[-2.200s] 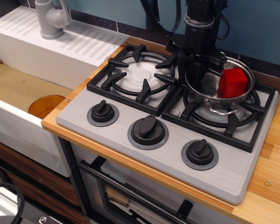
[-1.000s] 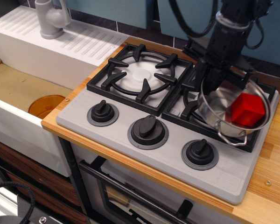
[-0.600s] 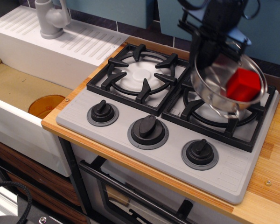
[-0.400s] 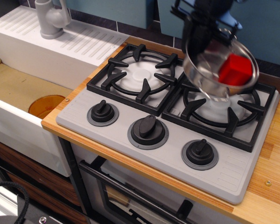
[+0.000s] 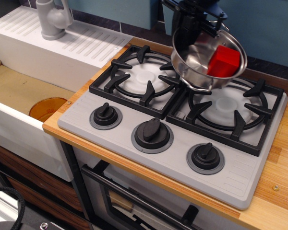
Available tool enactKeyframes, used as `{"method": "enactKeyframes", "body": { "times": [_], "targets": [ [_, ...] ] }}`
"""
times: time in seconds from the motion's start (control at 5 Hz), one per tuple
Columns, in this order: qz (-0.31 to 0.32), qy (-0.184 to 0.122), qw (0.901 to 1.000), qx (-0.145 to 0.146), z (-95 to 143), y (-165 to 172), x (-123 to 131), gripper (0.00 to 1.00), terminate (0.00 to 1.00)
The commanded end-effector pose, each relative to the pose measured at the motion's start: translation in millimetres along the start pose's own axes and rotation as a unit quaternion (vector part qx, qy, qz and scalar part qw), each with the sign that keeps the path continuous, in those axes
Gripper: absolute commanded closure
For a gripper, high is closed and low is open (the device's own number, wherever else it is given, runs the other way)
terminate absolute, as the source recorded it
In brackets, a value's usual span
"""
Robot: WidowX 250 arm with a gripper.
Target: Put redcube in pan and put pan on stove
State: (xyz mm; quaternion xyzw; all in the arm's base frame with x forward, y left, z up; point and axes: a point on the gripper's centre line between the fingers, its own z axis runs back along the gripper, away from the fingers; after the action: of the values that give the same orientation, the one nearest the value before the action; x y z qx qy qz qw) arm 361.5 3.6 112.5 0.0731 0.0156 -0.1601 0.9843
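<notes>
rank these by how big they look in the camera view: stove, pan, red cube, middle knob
1. stove
2. pan
3. middle knob
4. red cube

The pan is lifted toward the camera, so it may look oversized; knob and cube look close.

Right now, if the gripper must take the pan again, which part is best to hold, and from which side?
Probably the far rim of the pan, from above and behind. The wall is thin and straight, the gripper already meets it there, and the redcube sits clear.

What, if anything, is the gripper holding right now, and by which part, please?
The gripper holds the pan by the far side of its rim, lifted and tilted above the stove, with the red cube inside.
</notes>
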Motion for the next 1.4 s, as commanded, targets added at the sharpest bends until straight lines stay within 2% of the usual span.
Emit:
{"method": "enactKeyframes", "body": {
  "times": [0.0,0.6,1.2],
  "targets": [
    [-0.017,-0.04,0.9988,0.021,16.3,34.8,-7.0,1.0,0.0],
    [-0.029,-0.059,0.9975,0.026,-6.6,65.9,-20.9,1.0,0.0],
    [-0.05,-0.079,0.9953,0.024,-36.7,106.3,-12.0,1.0,0.0]
  ]
}}
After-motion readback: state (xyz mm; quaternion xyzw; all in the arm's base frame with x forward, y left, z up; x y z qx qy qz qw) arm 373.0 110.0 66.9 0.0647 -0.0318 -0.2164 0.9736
